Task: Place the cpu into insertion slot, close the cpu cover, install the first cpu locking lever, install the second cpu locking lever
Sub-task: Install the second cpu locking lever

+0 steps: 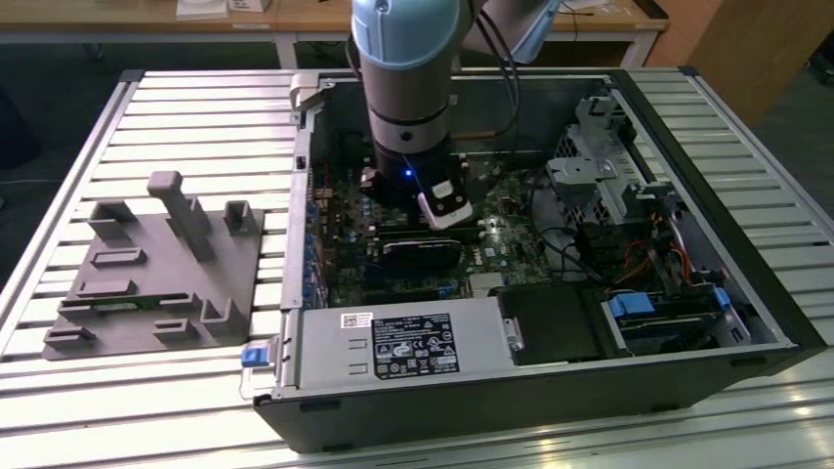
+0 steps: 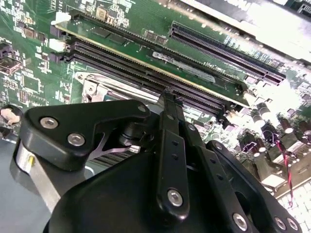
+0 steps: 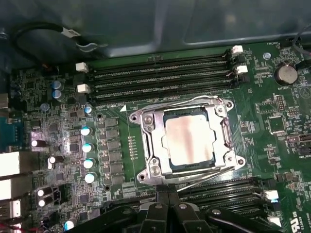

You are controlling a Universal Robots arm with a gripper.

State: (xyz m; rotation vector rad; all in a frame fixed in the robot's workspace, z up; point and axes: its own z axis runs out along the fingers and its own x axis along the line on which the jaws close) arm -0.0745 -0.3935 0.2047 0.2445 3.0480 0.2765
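Right, we see the cpu (image 3: 188,138) seated in the insertion slot (image 3: 146,145) at the centre of the first wrist view, with the cpu cover (image 3: 218,110) down around it and thin locking levers (image 3: 206,172) lying along the frame's edges. Our gripper (image 3: 169,196) sits at the bottom centre of that frame, fingers drawn together with nothing between them, just beside the socket's near edge. In the exterior view, the arm (image 1: 410,88) reaches down into the open computer case (image 1: 729,322) on the slatted desk (image 1: 170,98), upper centre.
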